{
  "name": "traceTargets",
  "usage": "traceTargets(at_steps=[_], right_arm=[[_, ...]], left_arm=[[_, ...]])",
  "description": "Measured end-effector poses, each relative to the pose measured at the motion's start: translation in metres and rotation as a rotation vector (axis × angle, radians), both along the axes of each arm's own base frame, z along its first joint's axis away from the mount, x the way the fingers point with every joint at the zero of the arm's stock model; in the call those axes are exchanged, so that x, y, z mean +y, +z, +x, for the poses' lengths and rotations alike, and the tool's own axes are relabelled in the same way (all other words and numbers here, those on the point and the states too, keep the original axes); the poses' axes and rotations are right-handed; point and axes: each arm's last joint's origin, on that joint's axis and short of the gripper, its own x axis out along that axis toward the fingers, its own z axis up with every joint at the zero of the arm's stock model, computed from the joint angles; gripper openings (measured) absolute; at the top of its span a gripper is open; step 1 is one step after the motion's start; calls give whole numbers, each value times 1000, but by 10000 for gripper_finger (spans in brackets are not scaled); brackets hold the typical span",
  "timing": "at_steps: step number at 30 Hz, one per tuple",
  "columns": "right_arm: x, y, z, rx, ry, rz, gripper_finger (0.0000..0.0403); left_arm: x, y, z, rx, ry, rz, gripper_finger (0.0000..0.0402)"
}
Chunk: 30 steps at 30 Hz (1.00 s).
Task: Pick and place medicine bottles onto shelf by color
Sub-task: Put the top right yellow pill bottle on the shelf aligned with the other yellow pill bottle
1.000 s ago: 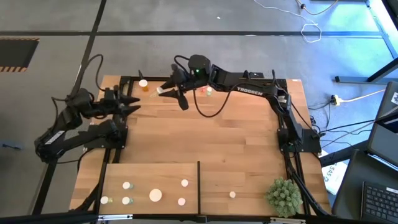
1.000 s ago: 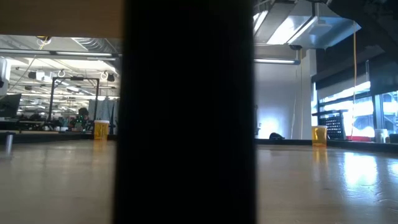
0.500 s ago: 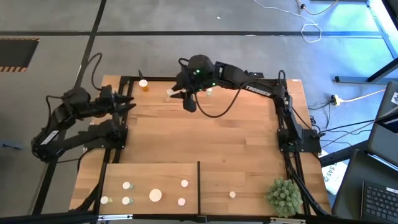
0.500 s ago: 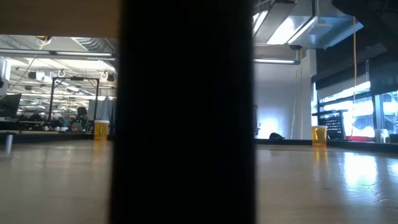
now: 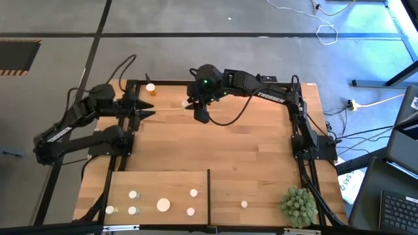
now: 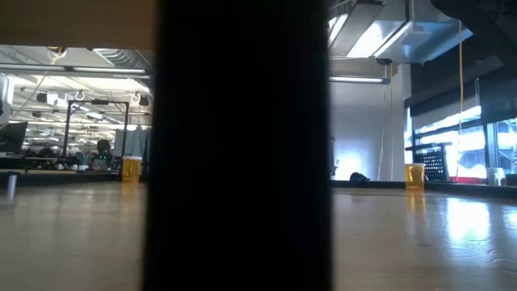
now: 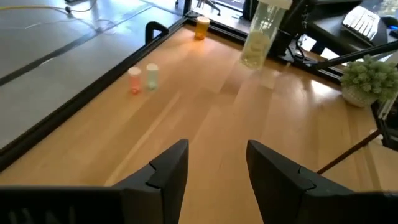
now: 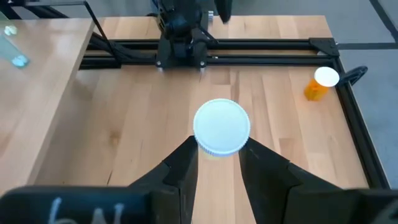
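Pale wood shelf [image 5: 163,183], along the tabletop's edge by the plant [image 5: 299,205], carried seven medicine bottles [image 5: 162,205]: six on one side of the divider [image 5: 208,189], one on the other. Over the opposite edge, the right gripper [image 8: 217,144] was closed on a wide white-capped bottle [image 8: 222,124] (apparently lifted clear). The left gripper [image 7: 217,149] hung part-open and empty near the corner's orange bottle [image 5: 151,88]. Three other small bottles [image 7: 135,79] also stood unsorted, so I judged about a third left.

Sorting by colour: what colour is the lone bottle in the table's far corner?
Orange bottle with a white cap; right wrist view shows it best.
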Motion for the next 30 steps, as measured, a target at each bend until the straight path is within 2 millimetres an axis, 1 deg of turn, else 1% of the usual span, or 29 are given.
traceTargets(at_steps=[3,7,13,20,24,27,30], right_arm=[[2,0,0,1,1,-4,117],[3,0,1,0,3,-10,117],[3,1,1,-12,14,-25,117],[5,2,3,-29,28,-36,117],[7,2,3,-28,30,-36,117],[8,2,3,-29,38,-41,117],[11,2,4,-30,53,-53,117]], left_arm=[[5,1,9,-8,-18,5,156],[11,3,20,-1,-53,66,156],[16,9,41,-70,-192,122,156],[24,9,65,-104,-223,161,156],[27,5,78,-93,-245,151,156],[28,2,86,-83,-260,143,156],[28,5,90,-122,-291,158,156]])
